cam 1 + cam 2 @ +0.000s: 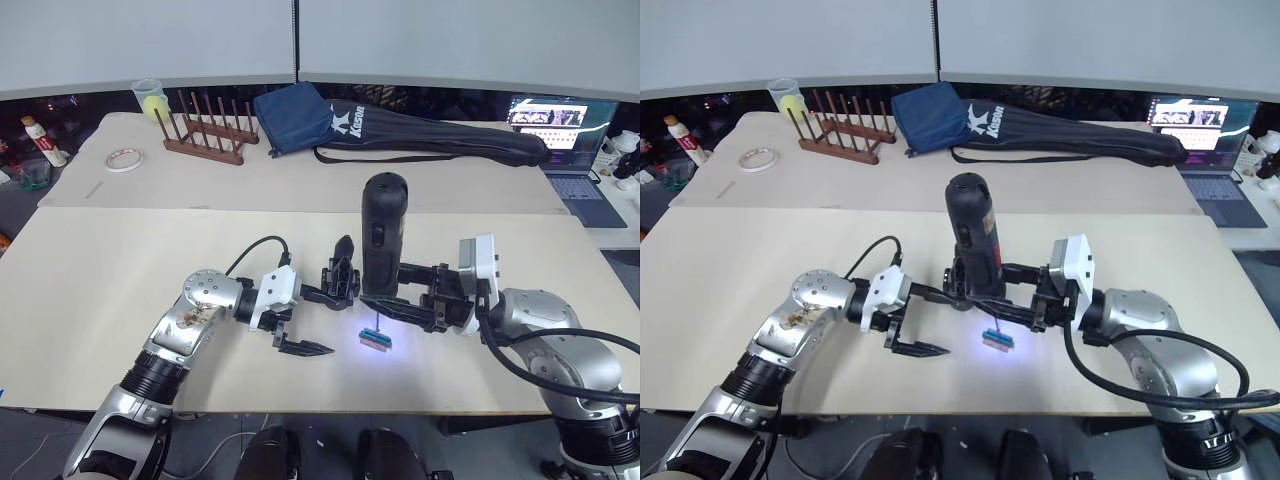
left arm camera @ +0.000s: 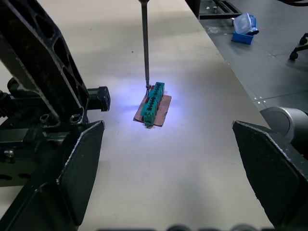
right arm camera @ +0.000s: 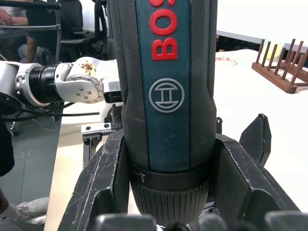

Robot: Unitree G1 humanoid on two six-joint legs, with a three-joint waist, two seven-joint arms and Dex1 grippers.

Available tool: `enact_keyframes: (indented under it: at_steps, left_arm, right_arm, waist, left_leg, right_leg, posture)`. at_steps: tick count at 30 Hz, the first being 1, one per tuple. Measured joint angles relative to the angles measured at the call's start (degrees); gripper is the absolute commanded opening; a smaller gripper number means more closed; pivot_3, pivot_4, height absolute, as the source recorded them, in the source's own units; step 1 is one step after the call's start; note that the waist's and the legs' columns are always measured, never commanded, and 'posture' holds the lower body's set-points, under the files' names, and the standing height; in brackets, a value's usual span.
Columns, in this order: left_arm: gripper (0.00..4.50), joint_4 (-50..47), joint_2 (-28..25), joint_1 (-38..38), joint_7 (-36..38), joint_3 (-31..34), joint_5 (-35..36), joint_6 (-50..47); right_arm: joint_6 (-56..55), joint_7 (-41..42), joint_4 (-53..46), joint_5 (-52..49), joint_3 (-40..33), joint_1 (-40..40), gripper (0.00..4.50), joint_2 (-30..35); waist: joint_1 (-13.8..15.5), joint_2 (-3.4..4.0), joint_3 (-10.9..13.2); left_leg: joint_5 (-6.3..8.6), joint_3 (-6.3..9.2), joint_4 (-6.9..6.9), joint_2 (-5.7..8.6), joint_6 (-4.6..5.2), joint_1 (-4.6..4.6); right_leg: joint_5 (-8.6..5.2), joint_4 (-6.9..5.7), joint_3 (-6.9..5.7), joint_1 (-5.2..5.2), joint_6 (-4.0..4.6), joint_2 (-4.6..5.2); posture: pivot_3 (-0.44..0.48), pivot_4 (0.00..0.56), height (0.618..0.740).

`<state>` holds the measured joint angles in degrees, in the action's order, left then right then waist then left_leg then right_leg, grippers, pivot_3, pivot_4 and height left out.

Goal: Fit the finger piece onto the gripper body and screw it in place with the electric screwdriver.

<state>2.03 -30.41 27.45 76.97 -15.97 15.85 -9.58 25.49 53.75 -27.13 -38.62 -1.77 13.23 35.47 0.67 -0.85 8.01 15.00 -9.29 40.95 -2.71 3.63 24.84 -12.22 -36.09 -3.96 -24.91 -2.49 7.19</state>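
My right gripper (image 1: pixel 388 293) is shut on the electric screwdriver (image 1: pixel 383 228), a thick black cylinder with red lettering, held upright over the near table. Its thin metal bit (image 2: pixel 144 43) points down and its tip touches a small green block (image 2: pixel 154 103), lit by a bluish glow. The gripper body (image 1: pixel 343 279), a chunky black assembly with one pointed finger sticking up, stands just left of the screwdriver. My left gripper (image 1: pixel 328 322) is wide open. One of its fingers reaches up to the gripper body, and nothing lies between the two. The finger piece is the pointed finger on the gripper body.
On the far table stand a wooden peg rack (image 1: pixel 205 131), a tape roll (image 1: pixel 125 158), a cup (image 1: pixel 148 95), a navy pouch (image 1: pixel 295 115) and a long black bag (image 1: pixel 440 142). A laptop (image 1: pixel 560 125) is at the far right. The table's front edge (image 1: pixel 330 408) runs close below the grippers.
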Motion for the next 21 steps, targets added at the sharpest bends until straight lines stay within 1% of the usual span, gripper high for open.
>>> enact_keyframes:
  at_steps: [3,9,17,21]
  left_arm:
    - [4.50,0.0,0.0,0.0,-0.1,0.0,0.0,0.0]
    - [4.50,-0.3,-0.3,-0.1,-0.6,0.8,0.2,-0.6]
    - [4.50,-2.7,-3.7,-2.9,-1.2,3.1,1.5,-2.3]
    - [4.50,-4.2,-4.0,-3.3,-2.3,4.1,2.6,-4.1]
  right_arm:
    - [1.5,-0.4,-0.1,-1.4,-0.9,1.3,1.94,0.6]
    - [6.7,-2.1,-0.6,-7.3,-2.1,5.5,1.94,1.6]
    - [13.2,-4.1,-0.5,-14.6,-3.0,14.0,1.94,2.5]
    - [15.4,-4.1,-0.2,-16.8,-3.1,17.9,1.94,2.6]
  waist:
    - [0.0,0.00,0.0]
    - [0.0,0.00,0.0]
    - [0.0,0.00,0.0]
    - [0.0,0.00,0.0]
  left_leg:
    - [0.00,0.00,0.00,0.00,0.00,0.00]
    - [0.00,0.01,-0.01,-0.02,0.00,-0.02]
    - [0.01,0.01,-0.02,-0.05,0.01,-0.01]
    - [0.01,0.01,-0.01,-0.04,0.02,-0.01]
  right_leg:
    - [0.00,0.00,0.00,0.00,0.00,0.00]
    - [0.00,0.00,0.00,0.01,0.00,0.00]
    - [0.00,0.01,0.01,0.00,0.01,0.00]
    - [0.00,0.01,0.00,0.00,0.01,0.01]
  posture:
    - [0.000,0.150,0.740]
    - [0.000,0.150,0.740]
    - [0.000,0.150,0.740]
    - [0.000,0.150,0.740]
